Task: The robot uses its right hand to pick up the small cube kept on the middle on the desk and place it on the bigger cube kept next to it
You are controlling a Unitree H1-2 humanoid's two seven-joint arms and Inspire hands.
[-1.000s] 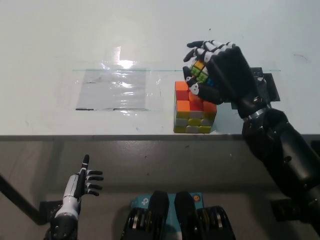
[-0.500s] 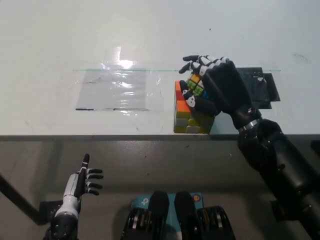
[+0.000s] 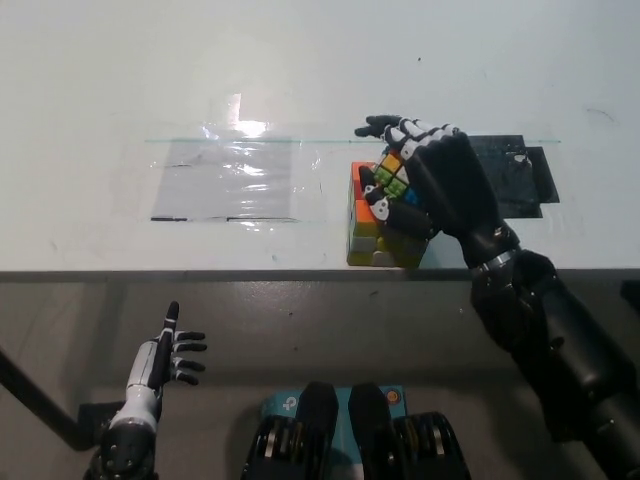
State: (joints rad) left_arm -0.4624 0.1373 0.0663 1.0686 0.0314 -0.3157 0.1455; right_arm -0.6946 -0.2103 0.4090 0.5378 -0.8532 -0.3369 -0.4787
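**Black robot hand brings the small cube down onto the big cube**

White left robot hand (image 3: 165, 358) rests well below the bench (image 3: 100, 80) edge, far left of the big cube, fingers spread and holding nothing. Left of the big cube on the bench lies a clear plastic sheet (image 3: 235, 180), catching glare. The big cube (image 3: 372, 232) stands near the bench's front edge, its orange, yellow and white faces showing on the left; its top and right side are mostly covered. The small cube (image 3: 391, 178) sits in the black right robot hand (image 3: 425, 190), whose fingers are curled around it; it hovers over, or just touches, the big cube's top, and I cannot tell which. Right of the big cube a black patch (image 3: 520, 175) lies on the bench.

The step in hand looks like the placing. To do it well, the small cube should be squared flat and centred on the big cube's top before the fingers loosen; the lower fingers seem to wrap under it, so they need to slide clear without dragging it sideways. The big cube stands close to the edge, so any downward push should be gentle and straight.

Against the frame one second back, the right robot hand has dropped and shifted left, from above and behind the big cube to right over it. The left robot hand and the big cube have stayed put.
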